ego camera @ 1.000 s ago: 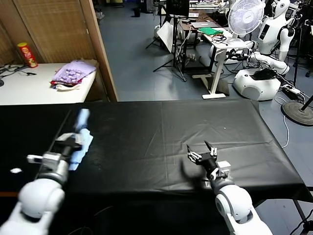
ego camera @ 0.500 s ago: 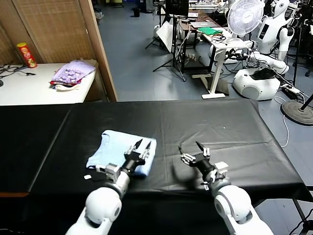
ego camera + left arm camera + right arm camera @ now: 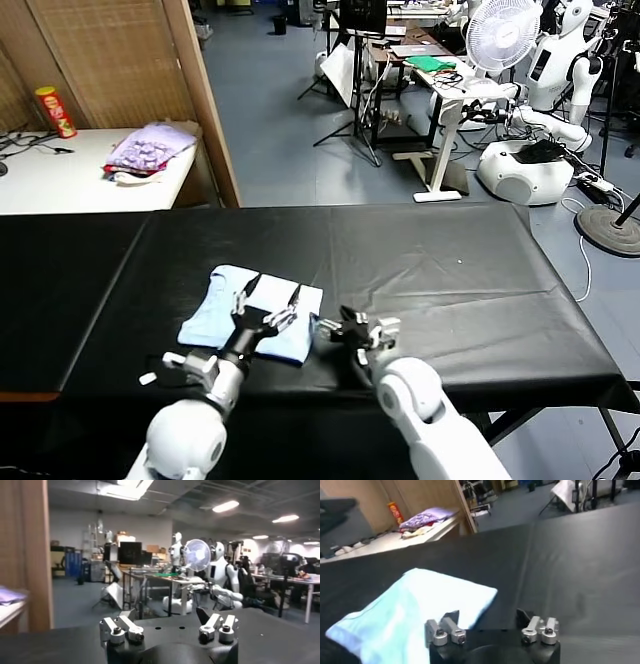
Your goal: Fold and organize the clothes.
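While the shirt [image 3: 250,315] lay folded into a flat packet on the black table [image 3: 480,270], toward my left of middle and close to the near edge, both my grippers sat beside it. My left gripper [image 3: 267,303] hovered over the packet's near right part with its fingers spread wide and nothing between them. My right gripper [image 3: 352,328] sat low just off the packet's right edge, fingers apart and empty; from its wrist the shirt [image 3: 415,607] lay ahead and to one side, a corner pointing at the jaws. The packet's long axis ran roughly left to right across the table. I judged the left arm nearer, already above the cloth, the right better placed for the right edge.
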You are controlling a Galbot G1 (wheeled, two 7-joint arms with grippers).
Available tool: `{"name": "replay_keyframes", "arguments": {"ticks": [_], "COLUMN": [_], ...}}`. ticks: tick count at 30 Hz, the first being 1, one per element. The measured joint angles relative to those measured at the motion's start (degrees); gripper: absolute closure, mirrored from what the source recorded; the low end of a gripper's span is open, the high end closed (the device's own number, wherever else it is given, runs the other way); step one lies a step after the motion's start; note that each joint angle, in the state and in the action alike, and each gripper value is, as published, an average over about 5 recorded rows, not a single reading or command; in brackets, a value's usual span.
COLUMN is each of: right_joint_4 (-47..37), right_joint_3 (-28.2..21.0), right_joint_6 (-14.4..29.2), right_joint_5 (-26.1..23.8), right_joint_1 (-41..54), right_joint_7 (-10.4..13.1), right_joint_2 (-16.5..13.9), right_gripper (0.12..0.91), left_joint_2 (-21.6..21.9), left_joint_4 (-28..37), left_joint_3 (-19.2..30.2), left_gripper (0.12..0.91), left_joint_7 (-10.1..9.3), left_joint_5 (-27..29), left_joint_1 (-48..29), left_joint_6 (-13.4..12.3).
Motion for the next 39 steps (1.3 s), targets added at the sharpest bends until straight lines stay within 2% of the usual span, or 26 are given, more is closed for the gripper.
{"name": "replay_keyframes", "arguments": {"ticks": [5,8,10,12,16,19,21,27,30,33,39], "right_joint_4": [-4.30,-6.38,-7.61,-8.73,-9.87,-9.00,-7.63,-0.82,3.82,8.70,17.50], "right_joint_3": [-1.32,-1.74,-1.93,-2.00,-1.58,-0.86,-0.08,3.81,6.36,9.18,14.43], "right_joint_6": [0.13,0.74,1.86,3.52,8.14,11.63,14.02,19.86,21.21,21.86,21.89], "right_joint_5": [0.07,-1.35,-3.43,-6.28,-13.47,-17.48,-19.90,-23.59,-23.90,-24.06,-24.30], "right_joint_1": [3.11,4.60,5.55,6.44,7.23,6.62,5.57,-1.58,-6.89,-12.64,-25.42], "right_joint_7": [0.26,-0.69,-1.93,-3.46,-7.27,-9.56,-10.18,-8.25,-7.24,-6.06,-2.99], "right_joint_2": [2.12,2.60,2.53,2.24,1.11,-0.36,-1.68,-5.76,-7.45,-8.72,-9.55], "right_gripper": [0.644,0.794,0.862,0.897,0.894,0.800,0.685,0.368,0.266,0.232,0.227], "left_joint_2": [0.45,0.79,0.92,0.95,0.92,1.19,1.59,3.53,4.67,5.52,6.42], "left_joint_4": [-0.86,-1.05,-1.05,-0.91,-0.14,0.71,1.13,0.06,-1.10,-2.36,-5.47], "left_joint_3": [-1.86,-3.03,-3.84,-4.56,-5.51,-6.36,-7.23,-9.92,-11.27,-12.79,-15.52], "left_gripper": [0.232,0.232,0.232,0.232,0.232,0.232,0.232,0.232,0.232,0.232,0.232], "left_joint_7": [-0.09,-0.08,-0.12,-0.54,-2.37,-2.81,-2.86,-4.45,-5.01,-6.31,-9.75], "left_joint_5": [-0.14,-0.20,-0.22,-0.13,0.14,-0.37,-1.18,-3.32,-4.13,-5.14,-8.68], "left_joint_1": [2.49,3.84,4.64,5.30,6.25,7.09,7.80,10.29,12.10,14.45,20.99], "left_joint_6": [-1.46,-2.33,-2.88,-3.40,-4.15,-4.08,-3.66,-0.77,0.29,1.13,3.10]}}
